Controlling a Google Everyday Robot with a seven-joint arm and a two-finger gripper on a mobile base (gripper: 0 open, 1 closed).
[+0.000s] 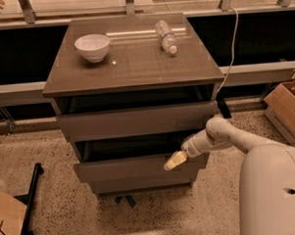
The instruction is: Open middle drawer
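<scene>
The grey-brown cabinet has three flat handleless drawer fronts. The middle drawer stands pulled out a little, with a dark gap above its front. My gripper has cream tips and sits at the top edge of the middle drawer front, towards its right end, touching or just over it. My white arm reaches in from the right. The top drawer also stands out slightly. Only a narrow strip of the bottom drawer shows beneath the middle one.
A white bowl and a lying plastic bottle rest on the cabinet top. A cardboard box stands at the right. A black stand is on the floor at the left. My white base fills the lower right.
</scene>
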